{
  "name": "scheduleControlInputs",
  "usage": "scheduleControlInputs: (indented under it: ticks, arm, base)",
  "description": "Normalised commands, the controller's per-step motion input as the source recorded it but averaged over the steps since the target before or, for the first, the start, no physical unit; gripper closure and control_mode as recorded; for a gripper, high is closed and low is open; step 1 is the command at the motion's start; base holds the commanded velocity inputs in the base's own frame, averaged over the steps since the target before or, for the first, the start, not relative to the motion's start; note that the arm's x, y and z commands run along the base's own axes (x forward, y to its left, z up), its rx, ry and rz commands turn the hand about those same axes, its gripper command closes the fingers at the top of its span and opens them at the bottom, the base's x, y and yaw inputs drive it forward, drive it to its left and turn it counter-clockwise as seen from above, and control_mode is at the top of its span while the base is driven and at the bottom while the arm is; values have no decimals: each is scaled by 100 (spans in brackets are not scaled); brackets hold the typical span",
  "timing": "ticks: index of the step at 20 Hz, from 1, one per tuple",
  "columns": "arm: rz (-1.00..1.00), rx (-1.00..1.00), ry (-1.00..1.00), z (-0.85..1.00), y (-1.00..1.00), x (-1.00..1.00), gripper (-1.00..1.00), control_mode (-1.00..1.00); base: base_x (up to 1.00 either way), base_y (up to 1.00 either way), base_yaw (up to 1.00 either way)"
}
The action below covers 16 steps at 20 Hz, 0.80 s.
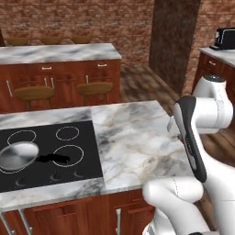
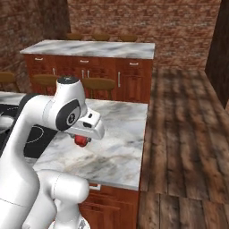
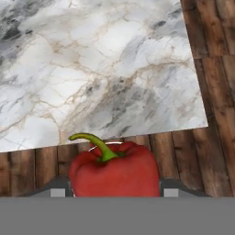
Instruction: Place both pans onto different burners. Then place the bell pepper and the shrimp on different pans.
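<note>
The marble counter point(image 1: 137, 137) to the right of the black cooktop point(image 1: 87, 137) is bare and flat, so a gripper can pass over it. On the cooktop, a silver pan point(image 1: 17, 156) sits on the front left burner, with a dark handle point(image 1: 53, 159) beside it. The back right burner is bare.

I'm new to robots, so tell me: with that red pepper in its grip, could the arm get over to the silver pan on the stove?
Probably yes. The gripper holds the bell pepper above open marble counter, and nothing stands between it and the silver pan on the cooktop, though that is a long stretch.
</note>
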Motion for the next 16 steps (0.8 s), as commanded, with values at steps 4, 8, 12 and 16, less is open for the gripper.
scheduleControlInputs:
  ticks: [4, 8, 12, 16]
  arm:
    - [0, 0, 0, 0, 0, 0, 100, 100]
    - [0, 0, 0, 0, 0, 0, 100, 100]
    - [0, 0, 0, 0, 0, 0, 100, 100]
    - [0, 0, 0, 0, 0, 0, 100, 100]
  base:
    - [-38, 90, -7]
    - [-7, 95, -4]
    - [11, 94, 0]
    - [20, 77, 0]
